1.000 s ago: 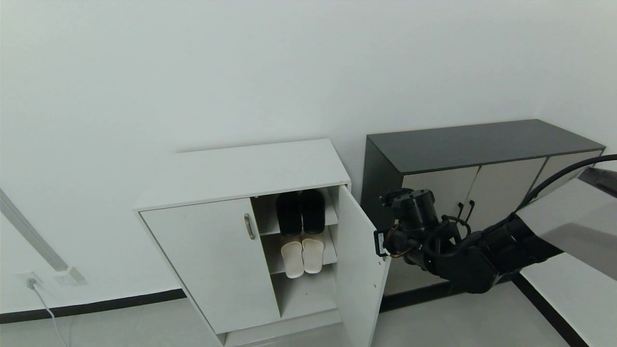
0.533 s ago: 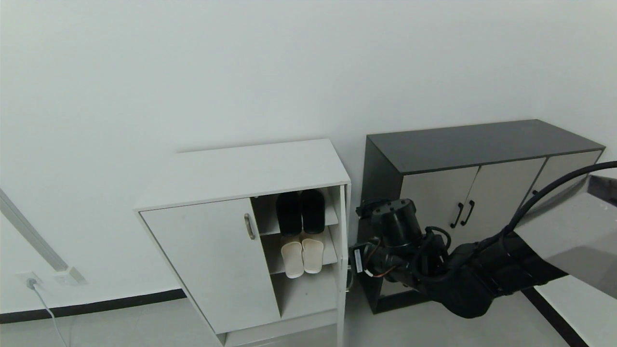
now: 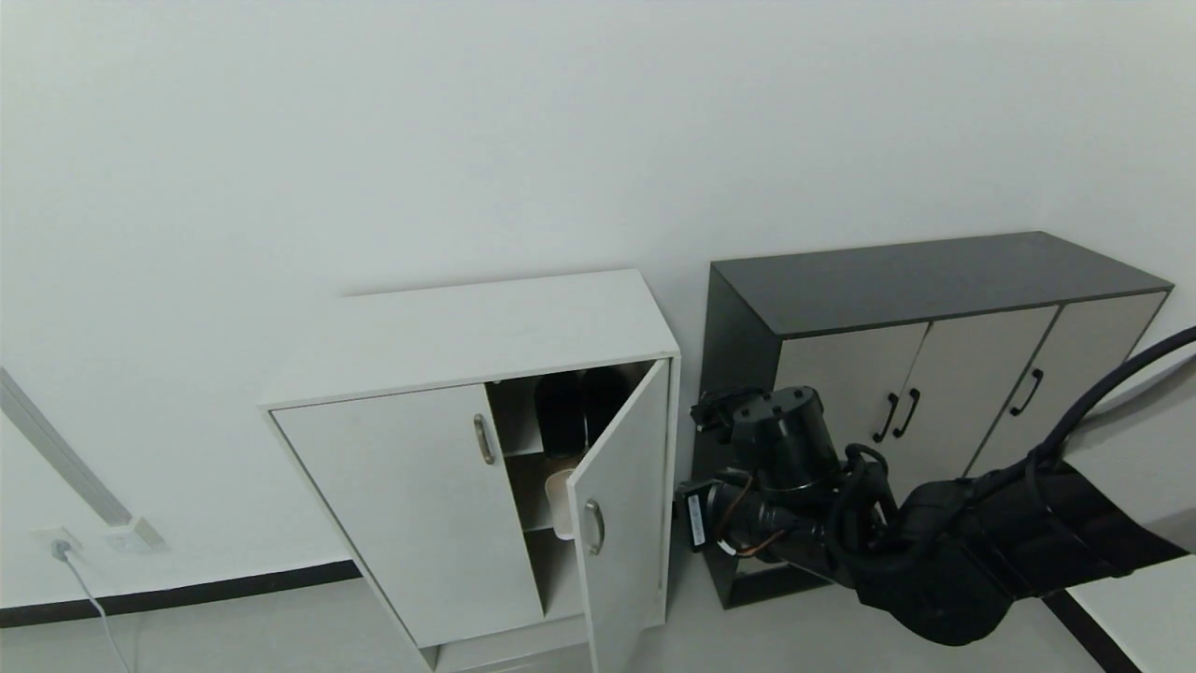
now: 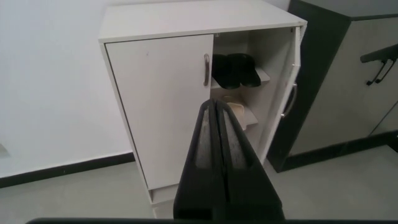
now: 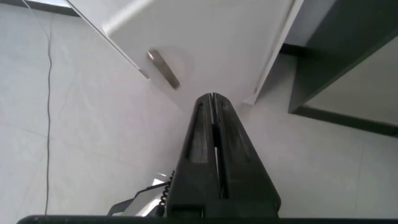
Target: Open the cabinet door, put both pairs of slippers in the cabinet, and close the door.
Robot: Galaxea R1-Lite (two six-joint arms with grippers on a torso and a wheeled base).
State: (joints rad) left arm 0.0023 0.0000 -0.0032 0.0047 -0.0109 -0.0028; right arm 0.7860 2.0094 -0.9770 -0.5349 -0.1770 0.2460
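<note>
One black slipper pair [image 4: 235, 70], one white pair [image 4: 244, 112], one half-open door [image 3: 626, 449]

Bright, even, diffuse indoor light, soft faint shadows, cabinet [image 3: 467, 327] interior dim, focus sharp throughout

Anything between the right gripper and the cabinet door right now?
Nothing. In the right wrist view the right gripper, fingers shut, points straight at the cabinet door beside its handle, with no object in between.

left hand [image 4: 214, 107] and right hand [image 5: 212, 99] both pinched closed, right arm [image 3: 934, 551] extended forward
</note>
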